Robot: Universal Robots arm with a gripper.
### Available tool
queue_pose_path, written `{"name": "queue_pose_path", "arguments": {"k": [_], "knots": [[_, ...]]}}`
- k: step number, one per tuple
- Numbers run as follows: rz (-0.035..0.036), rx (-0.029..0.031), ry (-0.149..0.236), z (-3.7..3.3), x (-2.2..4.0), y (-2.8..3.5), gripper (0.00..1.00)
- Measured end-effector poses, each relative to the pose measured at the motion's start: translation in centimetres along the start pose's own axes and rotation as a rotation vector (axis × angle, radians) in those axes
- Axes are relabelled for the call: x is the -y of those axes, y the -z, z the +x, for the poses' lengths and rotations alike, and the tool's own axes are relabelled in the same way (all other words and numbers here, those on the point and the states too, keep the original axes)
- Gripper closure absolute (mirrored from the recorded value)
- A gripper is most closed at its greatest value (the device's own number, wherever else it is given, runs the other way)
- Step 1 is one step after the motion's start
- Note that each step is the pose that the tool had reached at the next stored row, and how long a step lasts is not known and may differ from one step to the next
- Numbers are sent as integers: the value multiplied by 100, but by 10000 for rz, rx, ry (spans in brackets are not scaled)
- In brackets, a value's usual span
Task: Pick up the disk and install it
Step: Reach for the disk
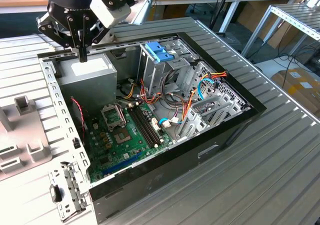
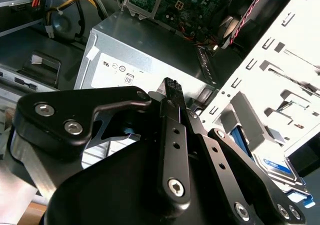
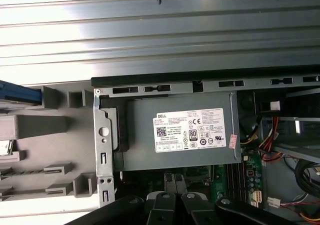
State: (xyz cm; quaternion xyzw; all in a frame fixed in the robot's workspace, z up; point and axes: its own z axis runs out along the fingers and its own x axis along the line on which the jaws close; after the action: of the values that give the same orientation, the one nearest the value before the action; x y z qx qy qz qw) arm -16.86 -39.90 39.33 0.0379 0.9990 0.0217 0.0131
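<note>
One tool [image 1: 82,57] above one power supply [image 1: 89,74]

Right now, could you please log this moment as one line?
gripper shut, empty, above power supply | disk outside case, not yet picked | case open

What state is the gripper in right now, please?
Gripper: closed, holding nothing, above the grey power supply.
</note>
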Motion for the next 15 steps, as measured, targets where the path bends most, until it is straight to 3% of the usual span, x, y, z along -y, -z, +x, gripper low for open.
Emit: {"name": "queue_pose_path", "arguments": {"k": [15], "knots": [[0,0,0,81,6,2,89]]}}
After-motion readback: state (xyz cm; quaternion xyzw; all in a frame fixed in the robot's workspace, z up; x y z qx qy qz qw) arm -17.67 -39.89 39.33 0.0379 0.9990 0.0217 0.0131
